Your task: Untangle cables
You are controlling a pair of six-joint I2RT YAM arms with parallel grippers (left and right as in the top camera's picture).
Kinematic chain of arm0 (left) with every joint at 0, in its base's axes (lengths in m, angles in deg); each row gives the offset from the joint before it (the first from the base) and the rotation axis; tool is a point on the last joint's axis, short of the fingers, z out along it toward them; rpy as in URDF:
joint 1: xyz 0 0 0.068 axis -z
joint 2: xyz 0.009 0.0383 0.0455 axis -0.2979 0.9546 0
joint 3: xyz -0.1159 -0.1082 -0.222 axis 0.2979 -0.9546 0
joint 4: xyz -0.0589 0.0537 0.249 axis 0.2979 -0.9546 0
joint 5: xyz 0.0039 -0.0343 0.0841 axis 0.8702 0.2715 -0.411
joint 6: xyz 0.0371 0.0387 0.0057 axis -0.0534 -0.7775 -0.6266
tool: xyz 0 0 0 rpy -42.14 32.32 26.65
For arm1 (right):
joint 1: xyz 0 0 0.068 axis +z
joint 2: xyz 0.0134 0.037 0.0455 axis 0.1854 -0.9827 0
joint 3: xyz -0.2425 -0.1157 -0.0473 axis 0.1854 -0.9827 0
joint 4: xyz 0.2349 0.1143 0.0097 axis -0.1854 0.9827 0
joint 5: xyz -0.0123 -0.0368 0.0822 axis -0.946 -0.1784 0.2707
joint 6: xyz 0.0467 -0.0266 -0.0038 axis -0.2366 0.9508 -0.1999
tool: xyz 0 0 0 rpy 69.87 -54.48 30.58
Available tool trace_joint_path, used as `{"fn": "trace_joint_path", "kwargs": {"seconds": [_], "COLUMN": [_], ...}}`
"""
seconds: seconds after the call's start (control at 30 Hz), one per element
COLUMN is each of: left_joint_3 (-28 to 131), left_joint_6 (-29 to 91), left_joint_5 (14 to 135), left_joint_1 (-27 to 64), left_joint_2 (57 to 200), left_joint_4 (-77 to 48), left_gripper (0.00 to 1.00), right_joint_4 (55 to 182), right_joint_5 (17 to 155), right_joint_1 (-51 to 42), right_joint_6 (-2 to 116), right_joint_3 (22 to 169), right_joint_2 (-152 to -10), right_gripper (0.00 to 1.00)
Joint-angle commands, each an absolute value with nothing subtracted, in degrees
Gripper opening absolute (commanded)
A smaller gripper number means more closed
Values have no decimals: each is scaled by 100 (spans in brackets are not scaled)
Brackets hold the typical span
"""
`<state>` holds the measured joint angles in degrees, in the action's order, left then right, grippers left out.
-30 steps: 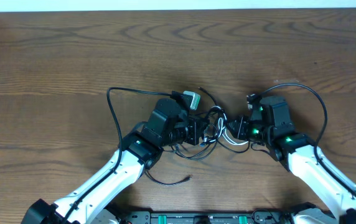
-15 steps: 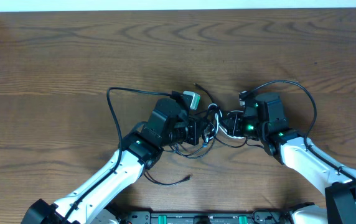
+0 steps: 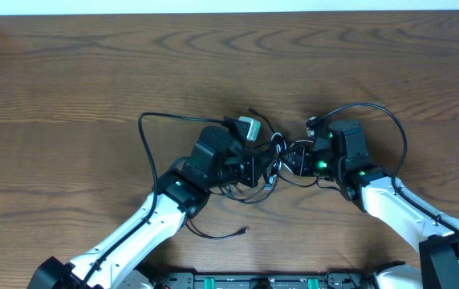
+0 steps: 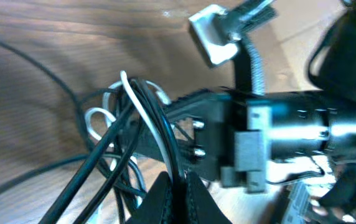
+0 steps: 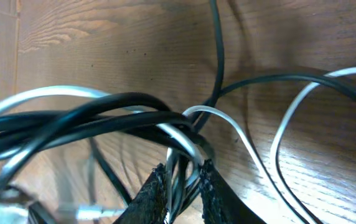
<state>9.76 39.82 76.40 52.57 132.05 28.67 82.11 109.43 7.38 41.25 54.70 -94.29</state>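
Left gripper (image 4: 173,190) clenches black and white cables (image 4: 144,118) rising from its fingertips; right gripper (image 5: 183,193) is closing on others between its fingers. A slow, steady pull apart seems wisest, lest they tighten.

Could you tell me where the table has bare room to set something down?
The far half of the table, from the cables up to the far edge, is bare, as is the near-left corner. It is crowded mid-table, where the left gripper pinches the tangle and the right gripper is closing on it.
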Motion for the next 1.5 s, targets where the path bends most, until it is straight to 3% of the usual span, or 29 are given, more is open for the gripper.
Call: {"fn": "trace_joint_path", "kwargs": {"seconds": [0.0,0.07,0.2,0.23,0.53,0.63,0.83,0.97,1.3,1.47], "left_joint_3": [1001,1001,1001,1001,1001,998,996,994,996,994], "left_joint_6": [3991,3991,4015,4076,4220,3975,3899,3925,4240,4476], "left_joint_5": [8073,8084,8090,8090,8058,7843,6027,6029,7610,7911], "left_joint_1": [5222,5222,5222,5222,5222,5222,5222,5222,5222,5222], "left_joint_2": [13161,13161,13161,13161,13163,13183,13183,13183,13183,13183], "left_joint_4": [2968,2966,2944,2942,2913,2813,1982,1928,2900,2966], "left_gripper": [8,8,8,8,8,8,8,8,8,8], "right_joint_4": [8255,8286,8609,8773,9457,9811,10513,10552,11123,10788], "right_joint_5": [10648,10622,10900,10989,13214,13282,13380,13564,12443,12299], "right_joint_1": [780,771,598,491,-755,-1154,-1777,-1915,-1198,-897], "right_joint_6": [4228,4225,4228,4232,5006,5054,5283,5305,5600,5561], "right_joint_3": [5487,5487,5487,5487,5487,5487,5487,5487,5472,5472], "right_joint_2": [-9436,-9434,-9322,-9237,-8153,-7661,-6625,-6057,-6365,-7154], "right_gripper": [15,7,6,1,1,1,1,1,34,30]}}
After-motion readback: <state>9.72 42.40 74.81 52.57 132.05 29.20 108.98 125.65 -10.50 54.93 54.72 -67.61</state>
